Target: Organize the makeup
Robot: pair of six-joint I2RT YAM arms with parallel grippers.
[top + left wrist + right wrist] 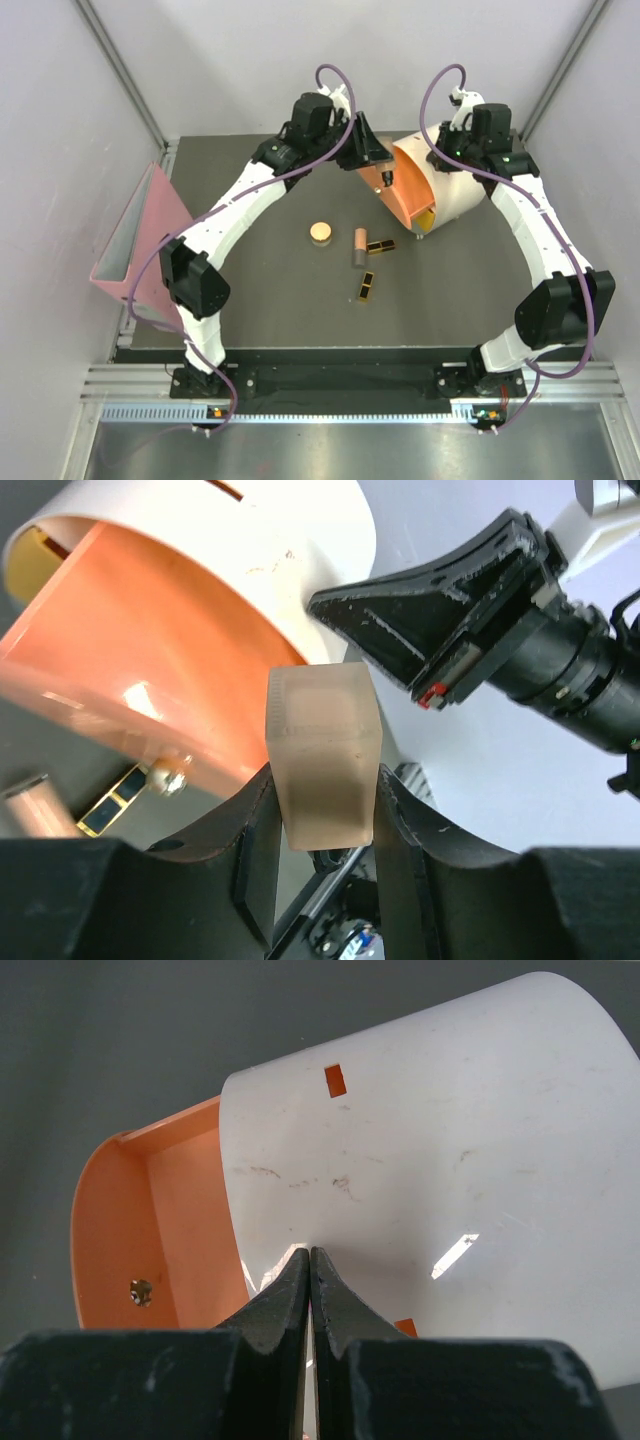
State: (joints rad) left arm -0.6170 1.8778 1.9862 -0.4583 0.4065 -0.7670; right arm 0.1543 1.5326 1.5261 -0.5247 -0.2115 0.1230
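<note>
My left gripper (322, 810) is shut on a peach tube (322, 750), which it holds up beside the pulled-out orange drawer (130, 660) of the cream box (455, 195). My right gripper (310, 1255) is shut, with its tips against the box's white wall (430, 1160) and nothing between them. On the table lie a round peach compact (320, 233), a second peach tube (358, 247) and two black-and-gold cases (380, 246) (367, 287). In the top view the left gripper (378, 160) is at the drawer's left and the right gripper (443, 162) at the box's back.
A pink bin (140, 235) stands open at the table's left edge. The box lies tilted at the back right, a yellow drawer (425, 220) showing at its low end. Grey walls close in the table on three sides.
</note>
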